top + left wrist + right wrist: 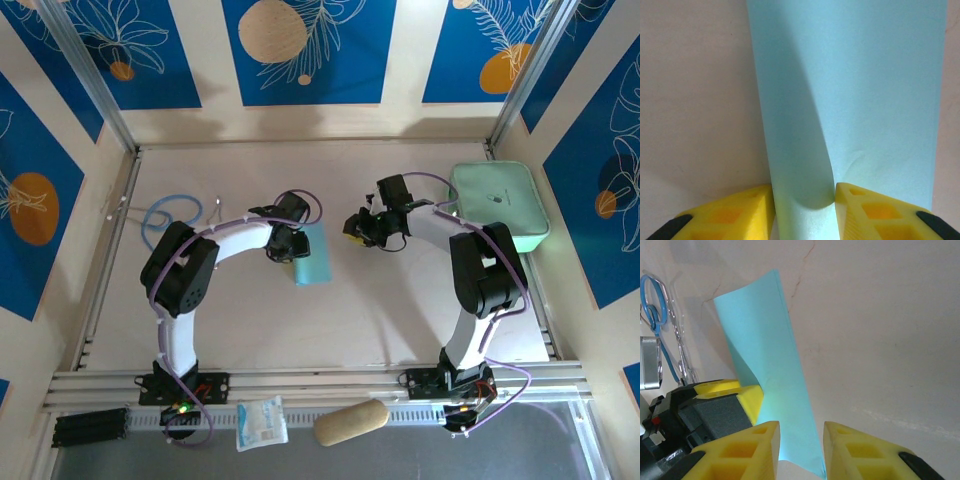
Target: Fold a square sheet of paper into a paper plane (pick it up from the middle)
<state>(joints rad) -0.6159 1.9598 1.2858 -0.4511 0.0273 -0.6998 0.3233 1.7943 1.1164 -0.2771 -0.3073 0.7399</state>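
The square sheet of paper point(313, 255) is folded over into a narrow light-blue strip and sits near the middle of the table point(380, 320). In the left wrist view its curled fold point(855, 100) runs straight down between the yellow fingers point(740, 215), which stand parted around it. So the left hand point(292, 247) is not pinching the sheet. The left arm rises from its base, bends at the elbow and reaches inward to the sheet's left edge.

The right hand point(352, 232) is just beside the sheet, apart from it, pointing toward it from the right. Its fingers point(760, 450) stand parted with a gap between them and hold nothing. The sheet point(770, 365) lies on the table beyond them. The right arm arches up from its base and folds back toward the centre.

A mint-green case point(498, 205) lies at the far right corner of the pale table, and a blue cable point(165, 212) is looped at the far left. On the near rail point(330, 380) side lie a white packet point(262, 422) and a tan oblong thing point(350, 423). Wall panels point(308, 45) in blue with leaf and orange-circle prints surround the table.
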